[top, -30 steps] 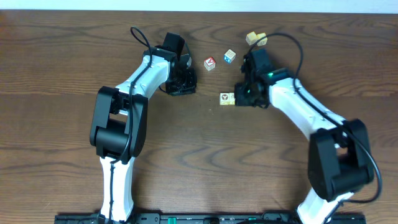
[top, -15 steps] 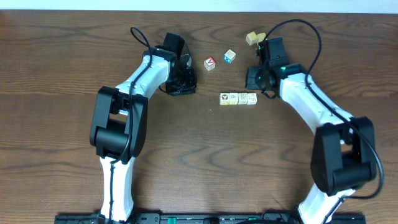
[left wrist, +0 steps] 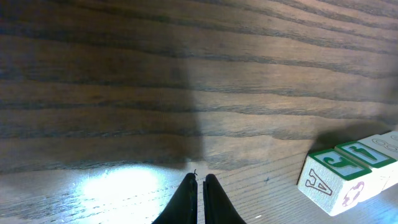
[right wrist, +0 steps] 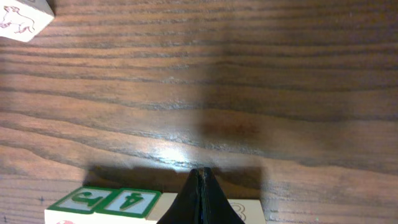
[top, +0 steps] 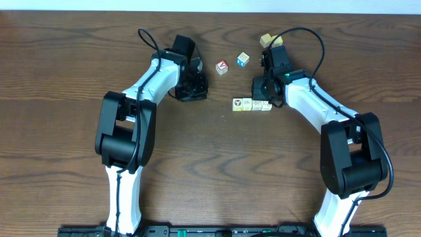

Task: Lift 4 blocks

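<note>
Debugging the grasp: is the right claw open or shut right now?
Shut, holding nothing. In the right wrist view the right claw shows fingertips pressed together, no gap, beside the blocks.

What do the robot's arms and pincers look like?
The left arm and right arm have white shells and black joints. A black cable loops off each wrist. The left pincer and right pincer are black and tapered.

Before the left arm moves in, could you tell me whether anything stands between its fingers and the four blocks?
Nothing visible does: only bare table lies between the left fingers and the four blocks. The red-faced cube and blue-faced cube sit off that line.
</note>
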